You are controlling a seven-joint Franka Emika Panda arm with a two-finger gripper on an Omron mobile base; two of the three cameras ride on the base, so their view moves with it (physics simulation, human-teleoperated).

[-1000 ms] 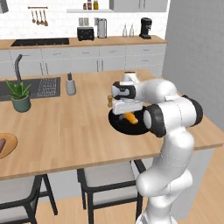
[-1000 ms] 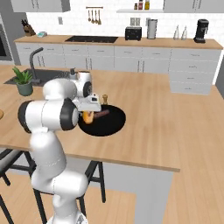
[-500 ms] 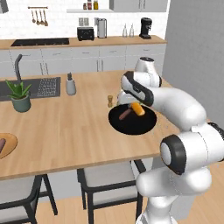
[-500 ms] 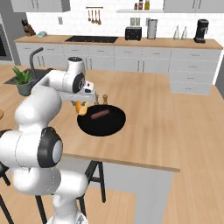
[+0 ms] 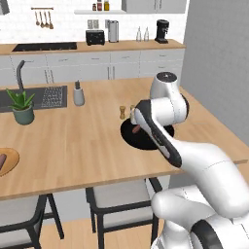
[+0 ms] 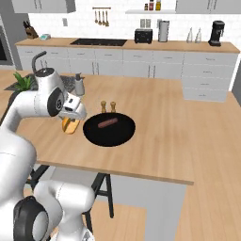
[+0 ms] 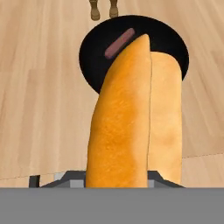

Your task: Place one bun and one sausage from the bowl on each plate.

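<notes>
Bun (image 7: 135,113) is clamped in the gripper (image 6: 70,123), hanging lengthwise from the jaws; in the hand view it runs up the middle of the picture, split side showing, with the fingers visible on either side of it at the bottom. From the right base view the bun is held in the air just beside the near-left rim of the bowl (image 6: 123,136), over bare counter (image 6: 155,141), not above the dish itself.

Bowl contents: one sausage (image 6: 108,123) lies on the black surface, toward its far side. Two small shakers (image 6: 108,107) stand just behind the bowl.

A plate (image 5: 10,163) sits at the far left edge of the left base view, well apart from the bowl, with a dark sausage-like item (image 5: 2,161) on it; its remaining contents are cut off by the frame.

Assessment: the step in hand is carrying a bun from bowl to plate. The next move calls for a long sweep leftward across the counter, keeping the bun level and the grip firm, then lowering it onto the plate beside the item there before letting go. The sausage in the bowl remains to be served.
</notes>
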